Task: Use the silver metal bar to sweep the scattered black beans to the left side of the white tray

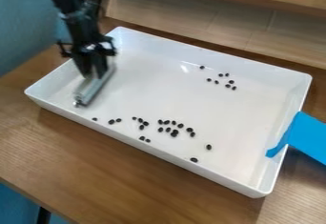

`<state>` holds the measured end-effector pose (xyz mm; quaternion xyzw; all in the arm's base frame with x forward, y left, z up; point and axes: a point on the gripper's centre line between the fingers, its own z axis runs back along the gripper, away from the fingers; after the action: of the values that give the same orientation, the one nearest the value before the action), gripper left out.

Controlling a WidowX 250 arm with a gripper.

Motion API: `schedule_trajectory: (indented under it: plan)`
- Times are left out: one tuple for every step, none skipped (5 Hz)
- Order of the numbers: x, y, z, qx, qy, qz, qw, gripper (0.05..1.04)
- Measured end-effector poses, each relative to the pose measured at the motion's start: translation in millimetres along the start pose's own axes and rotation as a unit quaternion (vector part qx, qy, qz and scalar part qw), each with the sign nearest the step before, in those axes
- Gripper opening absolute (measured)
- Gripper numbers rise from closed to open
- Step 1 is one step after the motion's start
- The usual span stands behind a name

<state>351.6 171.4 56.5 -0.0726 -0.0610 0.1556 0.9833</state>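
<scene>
Grasping a grey bar-shaped tool [94, 89], the pincer [92, 74] is positioned inside the white tray [149, 75], left of frame centre. Dark pellets [174, 134] lie in two separate scatters: the larger at lower centre, the smaller at upper right of centre; neither is consolidated.

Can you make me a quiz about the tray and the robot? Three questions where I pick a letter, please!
1. Where is the gripper?
A) Above the blue strip
B) At the picture's left end of the white tray
C) On the shelf

2. What colour are the little bits in the tray?
A) Yellow
B) Red
C) Black

3. How do the bits lie?
A) Scattered loose
B) In one tall heap
C) In a straight line

Answers:
1: B, it is down by a silvery bar there.
2: C, they look like dark dots on white.
3: A, they make loose groups with gaps between.
</scene>
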Motion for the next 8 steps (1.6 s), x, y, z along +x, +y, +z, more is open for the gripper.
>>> schedule_trajectory:
  plan:
    - [5.2,27.7,6.9,-0.003,-0.006,-0.014,0.9999,0.349]
    - [2.0,22.7,11.1,-0.027,0.007,-0.018,0.9994,0.349]
    - [-0.8,-1.0,15.0,-0.056,0.025,0.007,0.9981,0.349]
    - [6.2,-51.0,33.2,-0.069,0.020,0.027,0.9971,0.349]
    - [4.1,-101.0,43.9,-0.065,0.003,0.024,0.9976,0.349]
    - [-6.5,-147.0,36.7,-0.042,-0.019,0.019,0.9988,0.349]
    - [-21.5,-187.2,25.5,-0.031,-0.029,0.002,0.9991,0.349]
    - [-37.5,-200.5,8.8,-0.019,-0.026,-0.005,0.9995,0.349]
